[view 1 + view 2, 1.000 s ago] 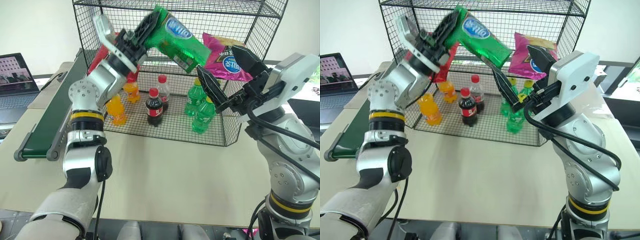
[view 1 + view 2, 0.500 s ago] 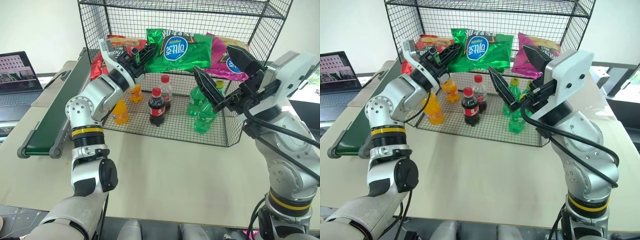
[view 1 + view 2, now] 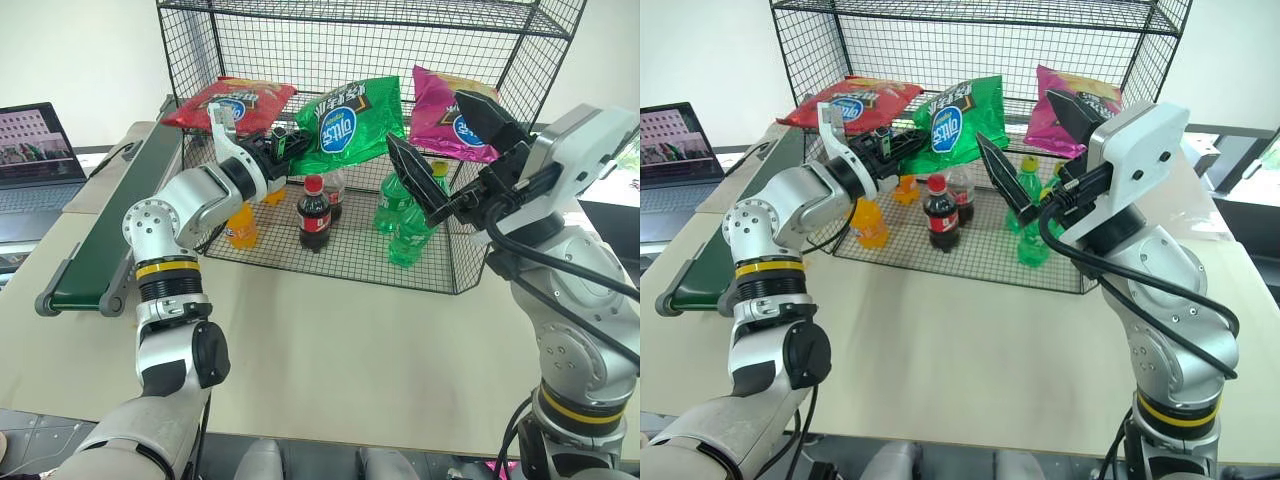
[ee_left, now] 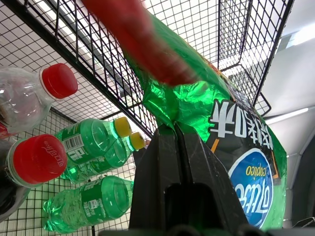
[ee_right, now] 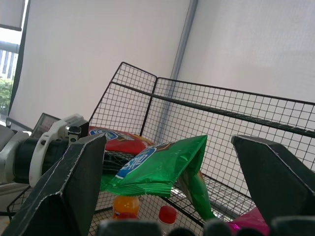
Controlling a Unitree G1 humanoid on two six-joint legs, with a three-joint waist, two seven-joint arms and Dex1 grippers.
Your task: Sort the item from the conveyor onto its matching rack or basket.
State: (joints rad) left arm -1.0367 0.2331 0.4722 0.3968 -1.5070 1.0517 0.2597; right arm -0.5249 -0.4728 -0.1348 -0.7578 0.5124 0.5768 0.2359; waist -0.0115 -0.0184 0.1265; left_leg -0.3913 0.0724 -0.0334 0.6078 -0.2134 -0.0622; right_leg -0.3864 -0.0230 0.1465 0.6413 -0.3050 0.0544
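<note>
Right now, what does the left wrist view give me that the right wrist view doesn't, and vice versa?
Left wrist view: the left gripper shut on the edge of the green chip bag, plus yellow-capped green soda bottles below.
Right wrist view: the right gripper open and holding nothing, an orange drink bottle, and a corner of the magenta bag.
Both: the green chip bag, the black wire rack and a red bottle cap.

a red bag [image 3: 228,103] and a magenta bag [image 3: 437,112] lie on wire mesh; cola [image 3: 313,213], orange [image 3: 240,225] and green bottles [image 3: 408,232] stand lower; an open laptop [image 3: 34,150] far left.
</note>
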